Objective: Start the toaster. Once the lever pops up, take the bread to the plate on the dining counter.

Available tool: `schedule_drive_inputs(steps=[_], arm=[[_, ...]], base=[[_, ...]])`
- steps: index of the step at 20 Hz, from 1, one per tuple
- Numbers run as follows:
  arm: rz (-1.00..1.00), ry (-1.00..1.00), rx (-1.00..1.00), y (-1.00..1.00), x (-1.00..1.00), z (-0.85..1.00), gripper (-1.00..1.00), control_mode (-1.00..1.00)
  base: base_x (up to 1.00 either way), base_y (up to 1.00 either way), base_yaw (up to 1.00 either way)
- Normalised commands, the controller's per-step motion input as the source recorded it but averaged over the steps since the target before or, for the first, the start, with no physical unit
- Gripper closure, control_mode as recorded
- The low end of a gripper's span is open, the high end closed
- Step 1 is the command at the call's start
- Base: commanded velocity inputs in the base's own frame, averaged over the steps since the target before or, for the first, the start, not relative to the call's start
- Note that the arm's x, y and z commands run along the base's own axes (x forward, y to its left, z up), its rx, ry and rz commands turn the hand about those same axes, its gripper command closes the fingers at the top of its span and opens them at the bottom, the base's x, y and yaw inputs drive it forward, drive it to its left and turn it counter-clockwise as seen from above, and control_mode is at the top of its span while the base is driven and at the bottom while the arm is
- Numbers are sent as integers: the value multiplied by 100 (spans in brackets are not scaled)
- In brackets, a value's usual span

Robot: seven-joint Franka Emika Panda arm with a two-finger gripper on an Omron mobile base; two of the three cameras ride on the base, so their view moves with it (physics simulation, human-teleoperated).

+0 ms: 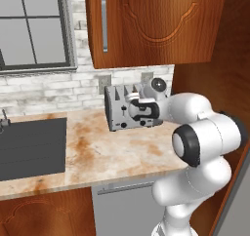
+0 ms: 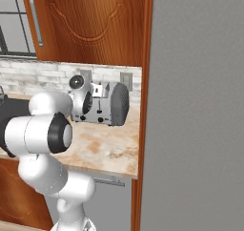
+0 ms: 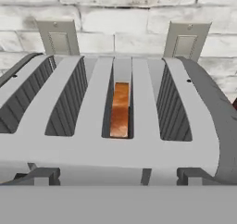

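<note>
From the left base view: a silver-grey toaster standing on a rust-stained marble worktop against a whitewashed brick wall, under a reddish wooden wall cabinet, with a dark sink well apart to the left and a window above it. White arm reaching forward from the lower right, its hand pressed close over the toaster's right half and hiding that part of the front; fingers not discernible here. From the right base view: same toaster seen from its rounded end, near the worktop's right edge beside a tall grey panel; hand poised at the toaster's front left, just above and in front of it. From the hand view: looking down along the gripper onto the toaster's top, four slots running away toward the wall, two wall outlets behind. Bread sunk inside the third slot from the left, a narrow brown-orange edge showing, long axis running front to back, directly ahead of the fingers and a little above them in the picture. Two dark fingertips at the bottom edge, spread wide apart, gripping nothing, straddling the toaster's front. Levers hidden below the front edge, so likely downward from the fingers; toasting judged not yet started, bread yet to go to the plate.
</note>
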Motion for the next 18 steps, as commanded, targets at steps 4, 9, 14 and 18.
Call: schedule_drive_inputs(steps=[4, 9, 14, 18], arm=[[0, -17, 3, -7, -3, 0, -100, -100], [0, -10, 3, 0, -1, 10, -100, -100], [0, -4, 2, 0, 0, 24, -100, -100], [0, -1, 0, 0, -3, 21, -100, -100]], base=[[0, 0, 0], [0, 0, 0], [0, 0, 0], [0, 0, 0]])
